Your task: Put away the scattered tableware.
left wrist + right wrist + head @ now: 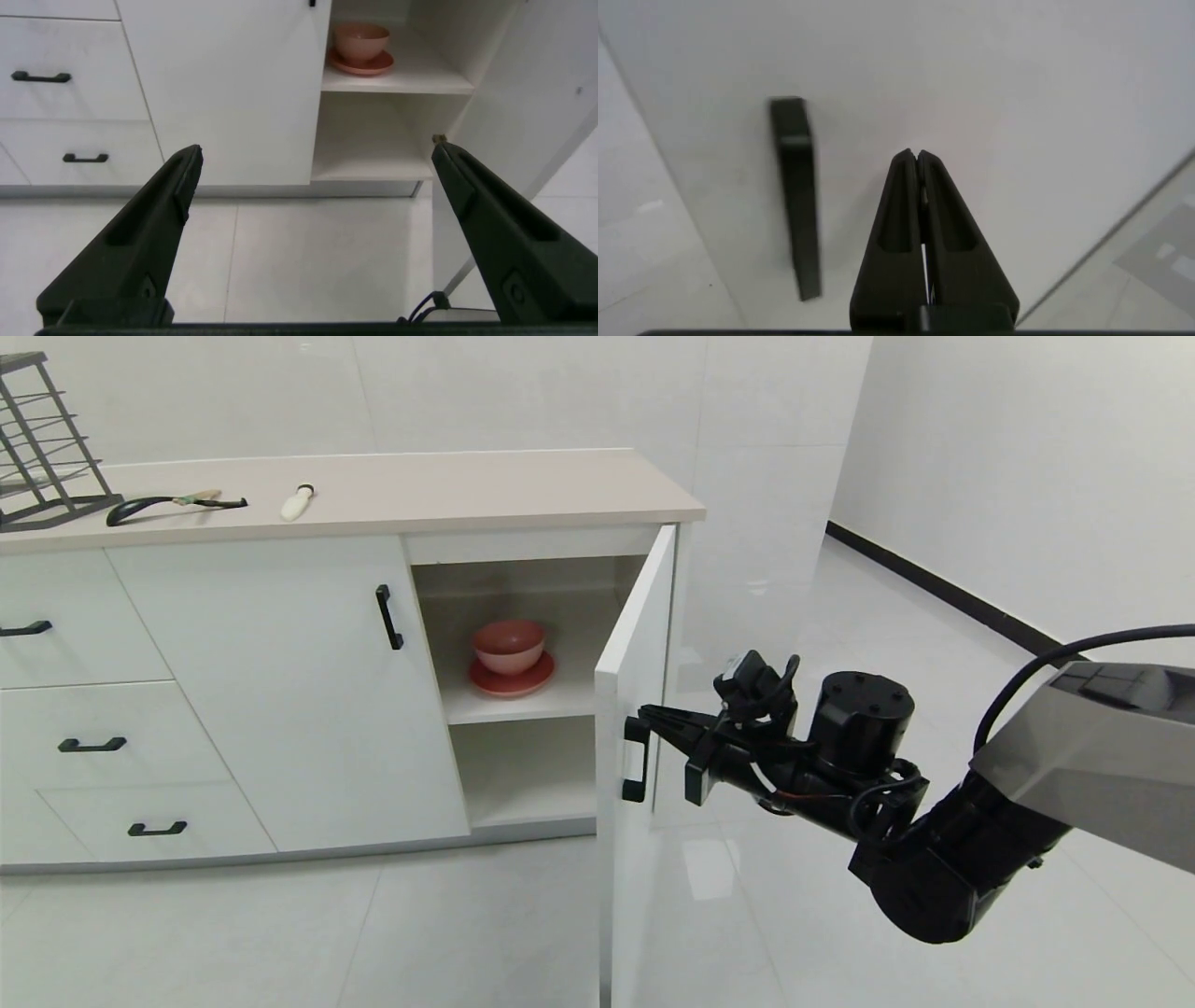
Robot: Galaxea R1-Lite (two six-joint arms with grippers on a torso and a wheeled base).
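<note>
Watching the open cabinet (pixel 280 691), I see the pink bowl (pixel 509 644) sitting on the red plate (pixel 511 681) on its upper shelf (pixel 560 705), well apart from my right tool (pixel 646 713), whose fingers (pixel 898 215) are pressed together just beside the door handle (pixel 635 761). My left tool (pixel 315 147) is spread wide. A black ladle (pixel 159 504) lies on the desk (pixel 467 490).

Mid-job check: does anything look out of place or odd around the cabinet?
A black ladle and a white-handled piece lie loose on the countertop. The cabinet door stands open; inside, the pink bowl sits squarely on its plate. Nothing looks spilled or damaged.
</note>
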